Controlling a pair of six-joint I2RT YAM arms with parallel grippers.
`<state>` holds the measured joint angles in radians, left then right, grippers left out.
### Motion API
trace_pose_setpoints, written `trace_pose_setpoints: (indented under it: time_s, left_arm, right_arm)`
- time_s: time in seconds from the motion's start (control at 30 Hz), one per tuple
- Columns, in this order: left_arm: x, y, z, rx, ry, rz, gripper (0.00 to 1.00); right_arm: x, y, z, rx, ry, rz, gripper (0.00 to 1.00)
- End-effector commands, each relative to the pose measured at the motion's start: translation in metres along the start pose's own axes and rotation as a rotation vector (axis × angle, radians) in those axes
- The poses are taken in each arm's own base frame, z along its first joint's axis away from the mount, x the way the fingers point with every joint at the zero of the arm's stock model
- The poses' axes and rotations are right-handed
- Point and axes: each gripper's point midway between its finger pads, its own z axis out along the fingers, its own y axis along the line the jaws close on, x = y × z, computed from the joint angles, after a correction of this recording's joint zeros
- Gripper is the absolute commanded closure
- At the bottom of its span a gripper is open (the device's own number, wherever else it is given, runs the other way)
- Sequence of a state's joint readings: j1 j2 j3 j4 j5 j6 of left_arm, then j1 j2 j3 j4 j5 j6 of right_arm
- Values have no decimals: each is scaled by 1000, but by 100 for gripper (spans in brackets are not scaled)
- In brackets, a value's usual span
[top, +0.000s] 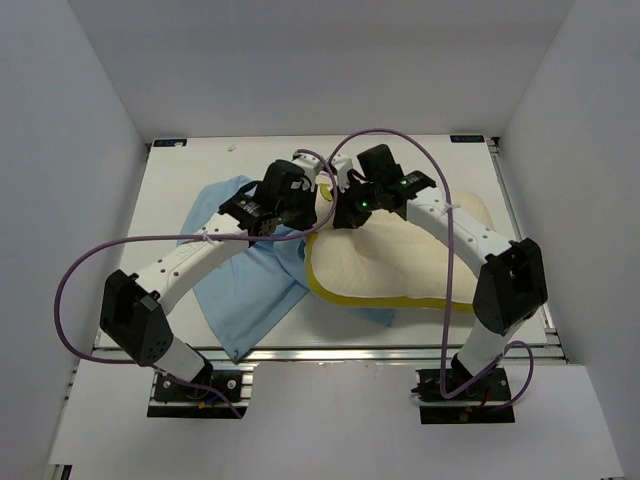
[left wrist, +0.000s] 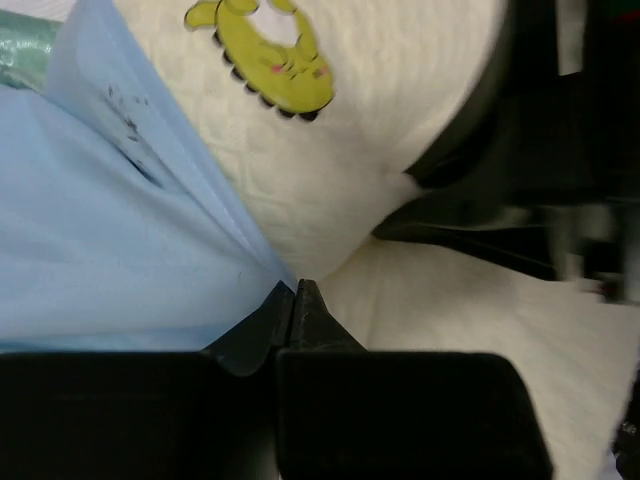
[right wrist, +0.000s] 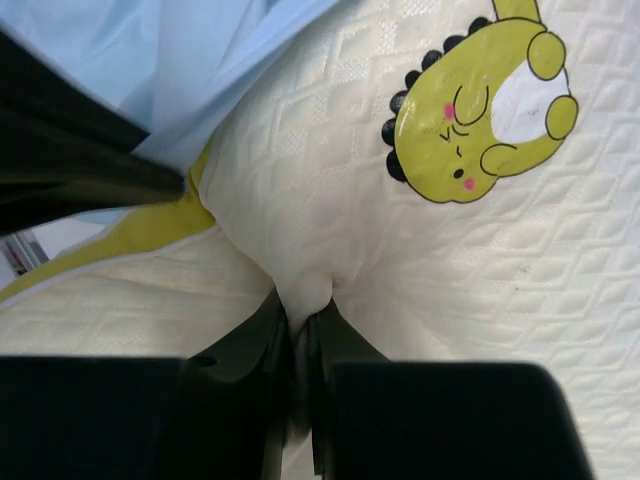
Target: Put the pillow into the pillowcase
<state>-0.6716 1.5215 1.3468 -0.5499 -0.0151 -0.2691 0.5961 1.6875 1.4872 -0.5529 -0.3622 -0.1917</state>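
Insertion step: we see the left gripper (left wrist: 296, 290) clamped on the pillowcase (left wrist: 100, 250) and the right gripper (right wrist: 305, 310) pinching the pillow (right wrist: 400, 300). Next, we judge, the pillow must slide inside.

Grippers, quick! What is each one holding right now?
Left gripper: closed, pinching the edge of the pillowcase.
Right gripper: closed, pinching a fold of the pillow.

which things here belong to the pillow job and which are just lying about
Job:
- pillow
- pillowcase
- left claw, pinching the pillowcase edge
- right claw, pinching the pillow

Just there:
- table
- purple cables
- black bracket at a far table corner
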Motion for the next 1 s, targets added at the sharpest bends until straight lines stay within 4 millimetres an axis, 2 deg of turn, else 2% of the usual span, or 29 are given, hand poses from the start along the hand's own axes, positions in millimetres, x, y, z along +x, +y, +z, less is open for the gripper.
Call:
trace_pose_setpoints:
  time_s: [0.0, 0.07, 0.1, 0.17, 0.2, 0.37, 0.47, 0.63, 0.73, 0.77, 0.9, 0.97]
  left_arm:
    - [-27, -26, -32, 112, -92, 3, 96]
    - [-31, -21, -35, 83, -97, 12, 96]
    - [-39, -13, -37, 33, -121, 12, 96]
    - [-46, -6, -41, -10, -134, 12, 96]
    - [-49, -2, -42, -29, -145, 10, 96]
    - [-66, -6, -44, -4, -179, 1, 96]
    - [-73, -8, -42, -1, -180, 3, 96]
    - [-85, -11, -51, 13, -208, 14, 96]
    - [-83, 4, -56, -70, -200, 20, 97]
    - [-79, 15, -57, -126, -189, 17, 97]
    - [-69, 43, -65, -245, -182, -17, 99]
    - [-67, 51, -69, -280, -194, -33, 99]
  right_arm:
    - [-30, 0, 5, -22, -78, -22, 100]
    - [-16, 10, 6, -77, -42, -30, 100]
    - [-8, 13, 6, -94, -28, -35, 100]
    - [2, 19, 1, -111, -16, -67, 100]
    - [19, 22, 2, -124, 15, -63, 100]
    - [39, 52, -8, -220, 30, -116, 100]
    - [42, 71, -3, -264, 50, -142, 100]
    - [42, 87, 9, -319, 72, -138, 100]
    - [35, 93, 5, -346, 52, -139, 100]
    - [34, 94, 3, -345, 47, -139, 100]
    - [25, 95, -21, -296, -15, -165, 100]
    - [22, 82, -25, -214, -50, -151, 100]
